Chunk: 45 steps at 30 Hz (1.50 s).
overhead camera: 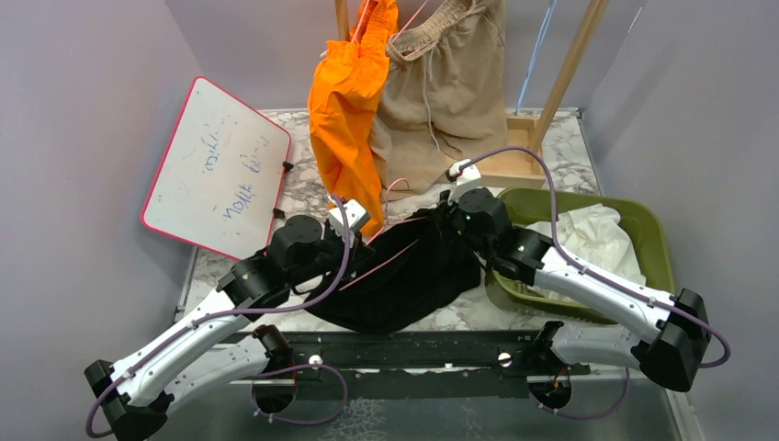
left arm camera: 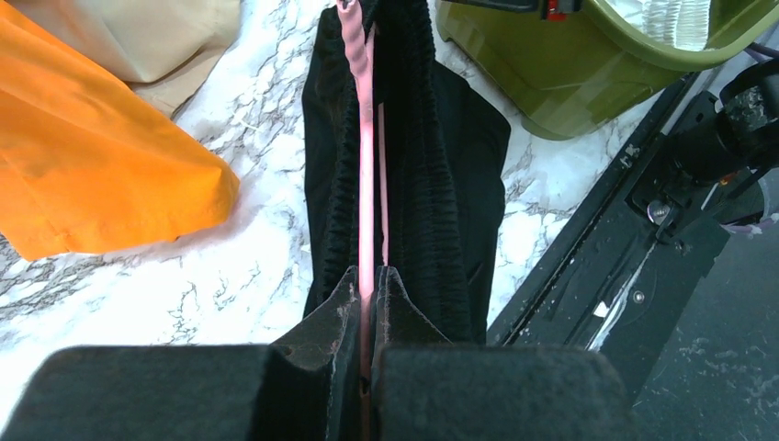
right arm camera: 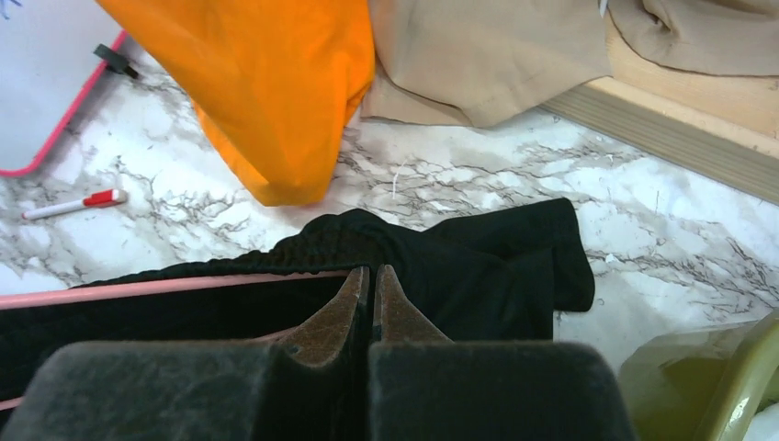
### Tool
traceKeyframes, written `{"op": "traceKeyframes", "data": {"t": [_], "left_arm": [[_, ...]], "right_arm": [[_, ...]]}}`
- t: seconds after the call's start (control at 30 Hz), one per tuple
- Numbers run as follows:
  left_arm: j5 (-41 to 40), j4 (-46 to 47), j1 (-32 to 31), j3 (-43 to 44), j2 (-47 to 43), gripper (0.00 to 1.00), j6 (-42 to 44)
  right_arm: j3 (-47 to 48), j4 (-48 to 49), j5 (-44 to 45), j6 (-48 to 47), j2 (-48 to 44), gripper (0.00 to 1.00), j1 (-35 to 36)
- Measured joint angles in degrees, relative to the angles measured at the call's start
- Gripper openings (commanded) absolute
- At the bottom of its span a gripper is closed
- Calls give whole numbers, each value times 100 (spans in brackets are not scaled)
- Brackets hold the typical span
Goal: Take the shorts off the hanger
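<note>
The black shorts (overhead camera: 404,276) are held up over the marble table, threaded on a pink hanger (left arm camera: 366,138) that runs along their gathered waist. My left gripper (left arm camera: 372,276) is shut on the hanger's pink bar at the shorts' left end. At the right end my right gripper (right arm camera: 370,274) is shut, its tips pinching the black waistband just past the hanger (right arm camera: 184,287). In the top view the left gripper (overhead camera: 347,241) and the right gripper (overhead camera: 457,213) sit at opposite ends of the shorts. Orange shorts (overhead camera: 349,110) and tan shorts (overhead camera: 450,101) hang from the rack behind.
A green bin (overhead camera: 657,230) at the right holds white shorts (overhead camera: 597,239). A wooden rack (overhead camera: 570,64) stands at the back on its base (overhead camera: 519,161). A pink-edged whiteboard (overhead camera: 220,170) leans at the left, with a marker (right arm camera: 78,204) near it.
</note>
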Motion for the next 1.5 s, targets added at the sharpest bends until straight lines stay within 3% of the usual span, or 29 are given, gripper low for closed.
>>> {"op": "traceKeyframes", "data": {"t": [0.33, 1.07, 1.33, 1.5], "left_arm": [[-44, -87, 0, -214, -494, 0, -90], [-332, -61, 0, -363, -1399, 0, -321], [-407, 11, 0, -363, -1526, 0, -411], [-474, 68, 0, -367, -1231, 0, -516]], "right_arm": [[127, -68, 186, 103, 326, 1, -280], [236, -413, -717, 748, 546, 1, -1176], [125, -470, -1187, 793, 575, 1, -1235], [-68, -389, -1482, 817, 527, 7, -1272]]}}
